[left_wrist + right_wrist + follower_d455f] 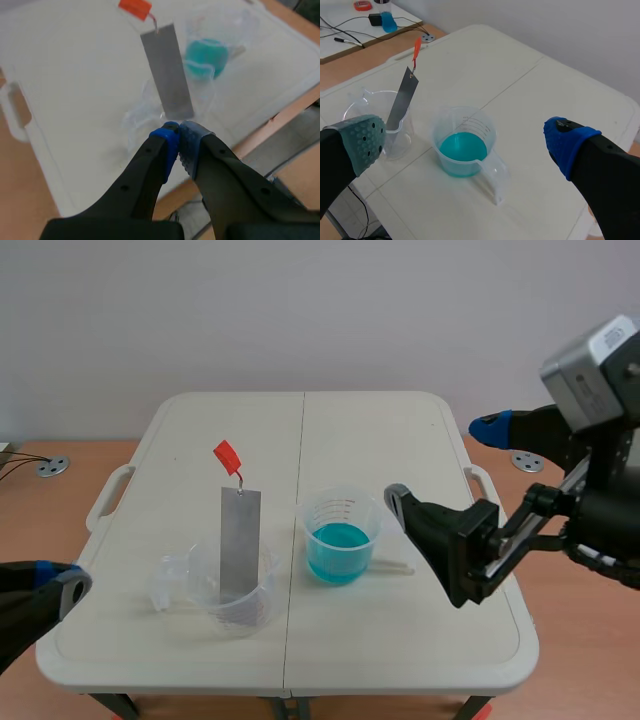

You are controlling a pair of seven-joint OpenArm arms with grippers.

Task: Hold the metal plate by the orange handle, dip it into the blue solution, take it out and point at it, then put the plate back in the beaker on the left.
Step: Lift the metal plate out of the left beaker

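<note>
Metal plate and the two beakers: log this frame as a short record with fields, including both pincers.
plate: metal plate stands leaning in the clear left beaker, nothing holding it
handle: orange handle at the plate's top, free
solution: blue solution sits in the right beaker, beside the left one
left pincer: shut on nothing, just short of the left beaker
right pincer: open, off to the side of the right beaker
task stage: plate not yet grasped
</note>
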